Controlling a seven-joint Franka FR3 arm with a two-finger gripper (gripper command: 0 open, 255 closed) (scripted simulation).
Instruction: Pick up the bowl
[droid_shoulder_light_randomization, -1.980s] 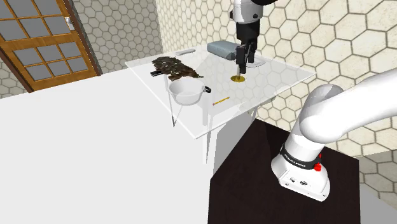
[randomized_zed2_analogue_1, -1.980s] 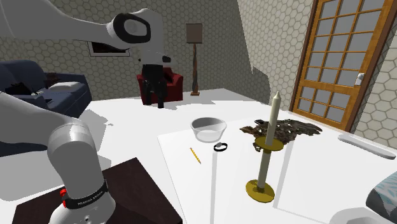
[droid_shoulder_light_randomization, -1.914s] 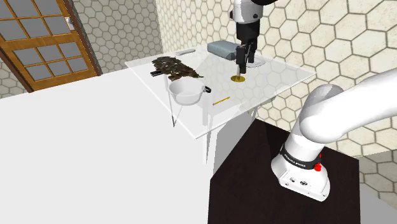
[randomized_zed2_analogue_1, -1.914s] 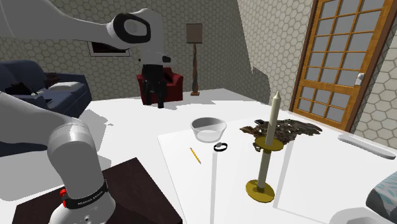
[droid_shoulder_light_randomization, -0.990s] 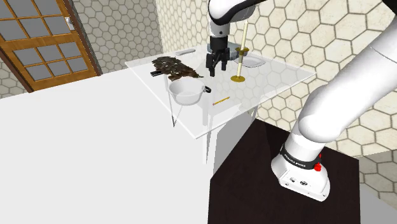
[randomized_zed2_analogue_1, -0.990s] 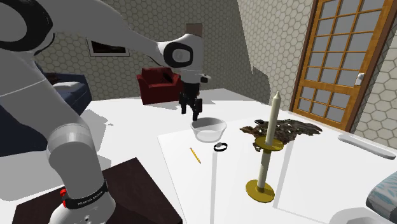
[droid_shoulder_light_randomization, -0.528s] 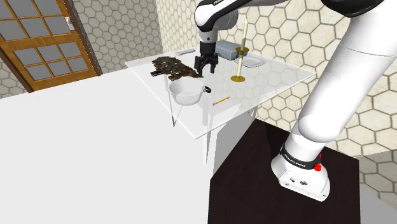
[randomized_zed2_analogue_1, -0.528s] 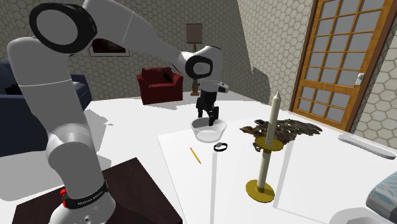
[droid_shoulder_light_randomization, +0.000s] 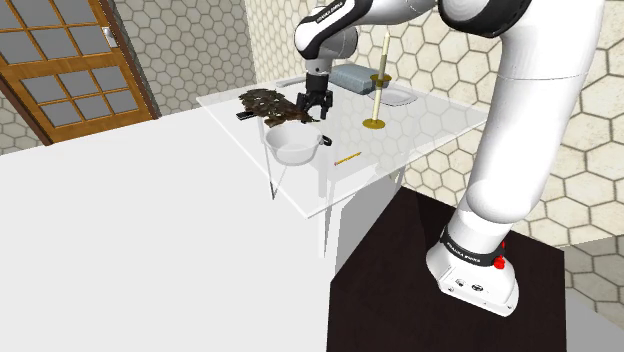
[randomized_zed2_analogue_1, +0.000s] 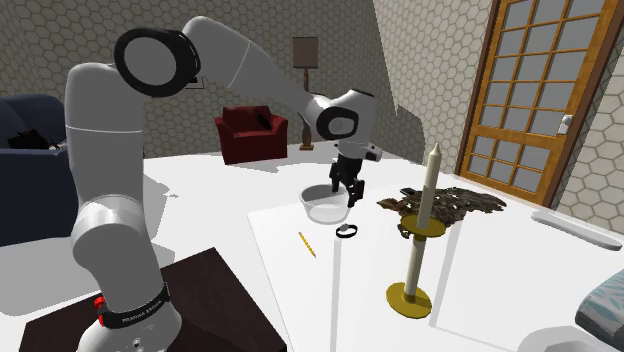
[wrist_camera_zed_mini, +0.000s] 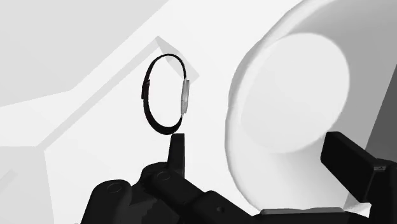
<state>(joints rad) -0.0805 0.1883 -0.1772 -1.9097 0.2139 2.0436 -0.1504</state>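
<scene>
White bowl (droid_shoulder_light_randomization: 289, 147) upright on a pale counter (droid_shoulder_light_randomization: 440, 125), close to the counter's edge at the shoulder view's left. Black end effector (droid_shoulder_light_randomization: 311, 116) poised just above the bowl's rim, spread wide and gripping nothing. In the wrist view, one fingertip (wrist_camera_zed_mini: 177, 143) outside the bowl's wall, near a thin black bracelet (wrist_camera_zed_mini: 164, 94) lying just beside the bowl; the other finger toward the bowl's far side.

Risk of coming down off-line, striking the rim and nudging the bowl toward the counter's edge. Risk too of snagging or dragging the bracelet with the outer finger. Some chance of the smooth, curved wall slipping from the closing fingers, or of the bowl tipping on the lift. Tall candlestick (droid_shoulder_light_randomization: 377, 88) and yellow pencil (droid_shoulder_light_randomization: 347, 158) well apart from the bowl, so probably little danger there.
</scene>
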